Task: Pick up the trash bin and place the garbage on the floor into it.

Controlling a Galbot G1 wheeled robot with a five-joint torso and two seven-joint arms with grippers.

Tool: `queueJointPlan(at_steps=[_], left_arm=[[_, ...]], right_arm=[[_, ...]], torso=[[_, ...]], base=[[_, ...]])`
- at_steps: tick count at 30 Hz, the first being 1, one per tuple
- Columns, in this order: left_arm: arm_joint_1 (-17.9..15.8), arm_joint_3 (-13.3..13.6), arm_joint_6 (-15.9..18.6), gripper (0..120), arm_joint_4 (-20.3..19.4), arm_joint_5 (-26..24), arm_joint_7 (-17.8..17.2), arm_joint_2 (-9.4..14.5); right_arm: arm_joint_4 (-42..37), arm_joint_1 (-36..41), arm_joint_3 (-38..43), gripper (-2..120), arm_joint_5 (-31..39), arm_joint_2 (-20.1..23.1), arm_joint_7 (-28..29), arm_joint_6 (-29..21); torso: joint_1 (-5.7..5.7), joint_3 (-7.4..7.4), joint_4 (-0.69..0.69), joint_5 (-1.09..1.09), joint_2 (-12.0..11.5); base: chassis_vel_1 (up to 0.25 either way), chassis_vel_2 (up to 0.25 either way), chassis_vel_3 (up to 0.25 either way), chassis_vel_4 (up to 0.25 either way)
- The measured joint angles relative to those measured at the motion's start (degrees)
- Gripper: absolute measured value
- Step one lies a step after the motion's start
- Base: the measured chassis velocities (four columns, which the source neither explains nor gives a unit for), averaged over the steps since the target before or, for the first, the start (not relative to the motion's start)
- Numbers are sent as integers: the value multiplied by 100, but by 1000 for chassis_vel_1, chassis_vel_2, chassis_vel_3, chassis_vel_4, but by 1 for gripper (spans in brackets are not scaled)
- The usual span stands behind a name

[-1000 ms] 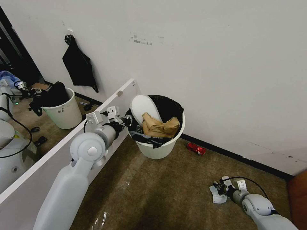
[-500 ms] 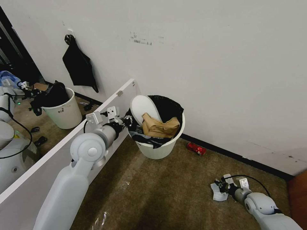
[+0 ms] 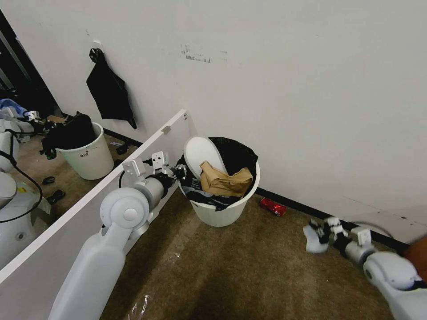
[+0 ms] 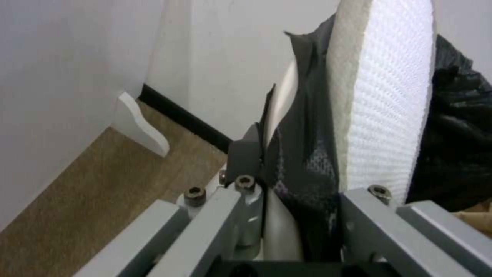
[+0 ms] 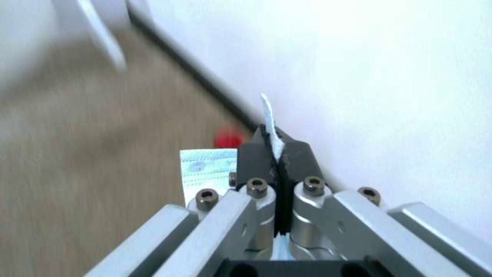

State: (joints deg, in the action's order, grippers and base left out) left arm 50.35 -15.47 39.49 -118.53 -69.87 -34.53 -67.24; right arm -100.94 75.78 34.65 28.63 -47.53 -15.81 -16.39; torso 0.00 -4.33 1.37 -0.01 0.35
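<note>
Bin (image 3: pixel 221 212) with black liner stands on the carpet floor (image 3: pixel 240 266) near the wall, pinched at its rim by the left tool (image 4: pixel 266 161) so it can be carried, a slipper (image 3: pixel 199 153) and tan paper (image 3: pixel 224 180) already inside, while the right tool (image 5: pixel 276 148), pressed together on a pale blue face mask (image 3: pixel 313 238), holds it above the floor beyond the red can (image 3: pixel 272 206), apparently to bring it over.

A plain white wall (image 3: pixel 311 89) runs across the back, scuffed with a smudged grey mark (image 3: pixel 198 53) high up. A black skirting strip (image 3: pixel 329 218) lines its foot. Beige-brown carpet (image 3: pixel 231 266) covers the floor. On the left, a low white partition stands, and a black bag (image 3: pixel 109 93) hangs from a wall hook.
</note>
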Motion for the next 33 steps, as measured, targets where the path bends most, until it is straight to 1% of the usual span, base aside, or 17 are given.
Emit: queueJointPlan(at_steps=[1, 4, 5, 7, 8, 10, 13, 14, 17, 19, 20, 22, 24, 25, 28, 30, 33], left_arm=[[13, 25, 66, 4, -50, -128, -171, 23], [33, 83, 86, 4, -69, -171, -219, 54], [33, 83, 86, 4, -69, -171, -219, 54], [57, 131, 115, 4, -80, -200, -245, 57], [57, 131, 115, 4, -80, -200, -245, 57], [83, 221, 140, 4, -80, -222, -266, 57], [91, 303, 143, 4, -69, -222, -264, 55], [91, 303, 143, 4, -69, -222, -264, 55], [104, 474, 143, 4, -43, -221, -233, 52], [105, 501, 143, 4, -37, -218, -227, 50], [107, 572, 143, 4, -14, -206, -195, 35], [106, 605, 143, 4, -4, -201, -179, 27], [92, 697, 141, 4, 26, -192, -114, 21], [92, 697, 141, 4, 26, -192, -114, 21], [-8, 851, 118, 4, 112, -163, 35, 32], [-39, 886, 112, 4, 134, -155, 71, 33], [-158, 1032, 69, 4, 210, -126, 203, 34]], right_arm=[[-568, -181, 157, 0, 193, 59, 100, -3], [-1035, -401, 274, 0, 375, 93, 122, 58], [-1035, -401, 274, 0, 375, 93, 122, 58], [-1462, -587, 336, 0, 533, 89, 120, 144], [-1462, -587, 336, 0, 533, 89, 120, 144], [-1910, -767, 363, 0, 754, 105, 94, 257], [-2150, -880, 388, 0, 956, 173, 37, 355], [-2150, -880, 388, 0, 956, 173, 37, 355], [-2297, -1039, 397, 0, 1268, 294, -229, 599], [-2302, -1054, 397, 0, 1324, 312, -296, 643], [-2303, -1091, 370, 0, 1562, 375, -588, 849], [-2302, -1095, 347, 0, 1668, 403, -719, 938], [-2288, -1108, 256, 0, 1936, 475, -1056, 1105], [-2288, -1108, 256, 0, 1936, 475, -1056, 1105], [-2178, -1180, 85, 0, 2131, 566, -1496, 1244], [-2145, -1190, 48, 0, 2154, 596, -1581, 1253], [-2034, -1199, -28, 0, 2167, 683, -1836, 1260]], torso=[[0, 0, 0, 1, 0], [0, 0, 0, 0, 0], [0, 0, 0, 0, 0], [0, 0, 0, 0, 0], [0, 0, 0, 0, 0], [0, 0, -1, 0, 0], [0, 0, 0, 0, 0], [0, 0, 0, 0, 0], [0, 0, 0, 1, 0], [0, 0, 0, 1, 0], [0, 0, 0, 1, 0], [0, 0, 0, 1, 0], [0, 0, 1, 0, 0], [0, 0, 1, 0, 0], [0, 0, 0, 1, 0], [0, 0, 0, 1, 0], [0, -1, 0, 1, 0]], base=[[0, 0, 0, 0], [0, 0, 0, 0], [0, 0, 0, 0], [0, 0, 0, 0], [0, 0, 0, 0], [0, 0, 0, 0], [0, 0, 0, 0], [0, 0, 0, 0], [0, 0, 0, 0], [0, 0, 0, 0], [0, 0, 0, 0], [0, 0, 0, 0], [0, 0, 0, 0], [0, 0, 0, 0], [0, 0, 0, 0], [0, 0, 0, 0], [0, 0, 0, 0]])
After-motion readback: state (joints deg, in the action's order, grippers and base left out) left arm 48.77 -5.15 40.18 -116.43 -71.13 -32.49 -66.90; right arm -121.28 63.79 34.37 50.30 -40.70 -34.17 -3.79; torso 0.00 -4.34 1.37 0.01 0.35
